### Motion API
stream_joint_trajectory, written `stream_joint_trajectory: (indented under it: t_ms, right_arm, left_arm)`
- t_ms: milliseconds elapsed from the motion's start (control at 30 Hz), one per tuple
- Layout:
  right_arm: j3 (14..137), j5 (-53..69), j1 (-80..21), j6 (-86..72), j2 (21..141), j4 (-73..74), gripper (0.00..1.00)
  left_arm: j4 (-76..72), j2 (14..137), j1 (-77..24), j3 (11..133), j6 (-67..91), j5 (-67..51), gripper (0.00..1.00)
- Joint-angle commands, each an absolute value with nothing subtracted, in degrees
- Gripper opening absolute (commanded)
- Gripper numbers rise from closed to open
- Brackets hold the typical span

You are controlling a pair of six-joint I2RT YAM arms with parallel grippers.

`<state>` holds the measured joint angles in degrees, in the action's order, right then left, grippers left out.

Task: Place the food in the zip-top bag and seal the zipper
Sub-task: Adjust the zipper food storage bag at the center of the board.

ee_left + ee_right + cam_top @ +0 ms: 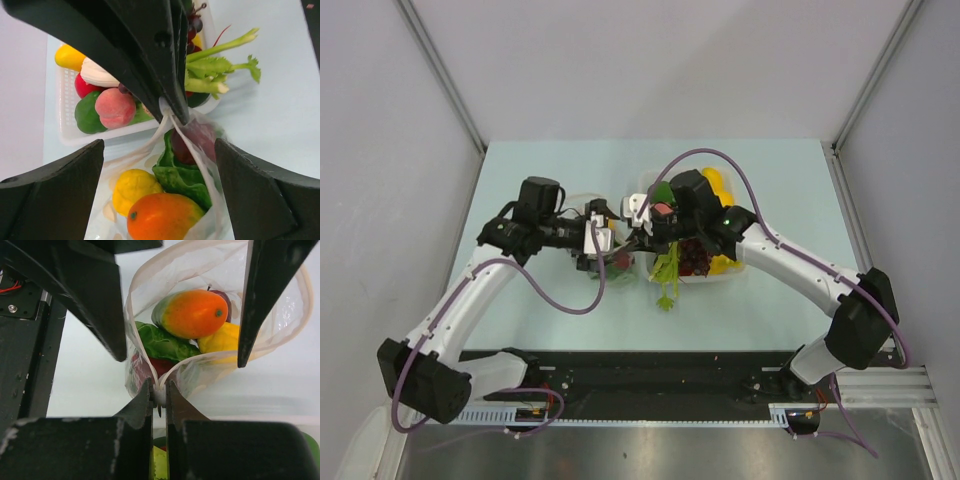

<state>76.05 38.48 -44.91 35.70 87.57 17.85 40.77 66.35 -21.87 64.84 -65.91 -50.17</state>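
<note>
Clear plastic of the zip-top bag (pixel 280 335) stood on the pale blue table (pixel 520 180), its mouth gaping in a rough loop.

Pinch: the right pincer (pixel 159 396) was clamped together on the bag's rim. Both tips squeezed the zipper (pixel 145 269) strip flat at the near end of the loop. The rest of the bag lay straight ahead of the tips, spreading away from them. In the left wrist view the same pinch showed from the opposite side, at the far end of the mouth.

The left pincer (pixel 159 150) was spread wide, its fingers (pixel 55 190) holding nothing. The bag's mouth sat between and just below them. Whether either finger touched the plastic could not be told.

Inside the bag:
- orange-green fruit (pixel 192 312) on top
- yellow fruit (pixel 220 339) beside it
- lettuce (pixel 160 342) underneath
- dark red fruit (pixel 150 365) lowest, against the pinched end

The white tray (pixel 67 130) sat just beside the bag, behind the right pincer. It held a peach (pixel 115 107), celery (pixel 220 65) hanging over its rim, and other pieces.
</note>
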Motion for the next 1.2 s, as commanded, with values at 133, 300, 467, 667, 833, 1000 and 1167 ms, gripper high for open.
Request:
stream_joint_trajectory:
  t_ms: [133, 300, 467, 667, 833, 1000, 1167]
  right_arm:
    - [76.5, 41.7, -44.5, 42.1, 84.9, 19.1, 0.00]
    - [76.5, 41.3, -43.2, 44.0, 85.3, 17.5, 0.00]
    - [76.5, 41.0, -42.5, 42.0, 86.2, 10.1, 0.00]
    - [76.5, 40.8, -41.8, 32.0, 87.1, 3.4, 0.81]
    - [76.5, 44.4, -40.6, 25.6, 87.5, 7.0, 0.71]
    - [76.5, 46.1, -40.4, 20.7, 88.4, 6.1, 0.62]
    - [76.5, 46.3, -40.2, 18.4, 89.4, 3.7, 0.48]
  left_arm:
    - [44.6, 72.9, -22.3, 69.1, -77.8, -50.2, 0.65]
    - [50.9, 74.8, -22.1, 72.2, -78.0, -46.5, 0.24]
    - [49.9, 70.7, -20.5, 69.4, -69.3, -47.5, 0.00]
    - [33.5, 60.8, -20.3, 61.8, -42.4, -40.9, 0.00]
    - [29.9, 59.5, -20.4, 60.1, -30.6, -37.4, 0.00]
    - [26.2, 56.7, -20.3, 56.3, -27.0, -38.2, 0.00]
    - [24.0, 56.2, -20.3, 54.6, -25.7, -37.8, 0.00]
